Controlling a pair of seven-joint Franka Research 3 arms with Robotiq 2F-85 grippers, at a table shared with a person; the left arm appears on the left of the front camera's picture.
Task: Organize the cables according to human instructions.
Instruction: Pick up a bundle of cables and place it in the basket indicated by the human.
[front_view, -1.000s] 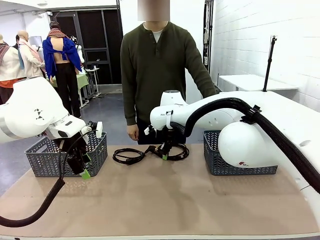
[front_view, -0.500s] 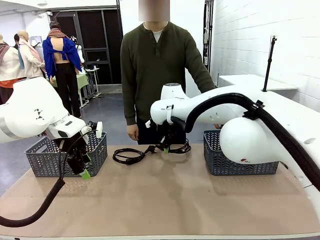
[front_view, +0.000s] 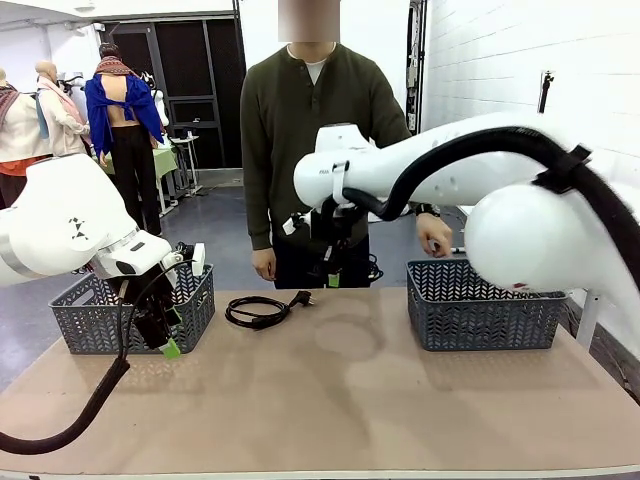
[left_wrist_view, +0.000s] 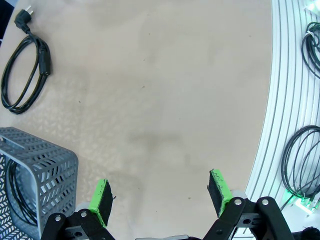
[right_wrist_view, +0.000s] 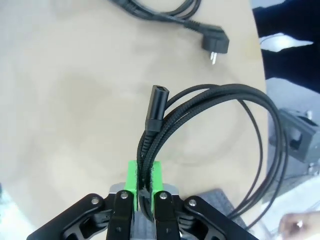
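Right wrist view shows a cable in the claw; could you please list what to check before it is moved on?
1. Right claw shut on held cable: ok.
2. That cable hangs off the table: ok.
3. Second cable lies apart on the table: ok.
4. Left claw open, beside left basket, out of the way: ok.
5. Person's hand clear of right basket: cannot tell.
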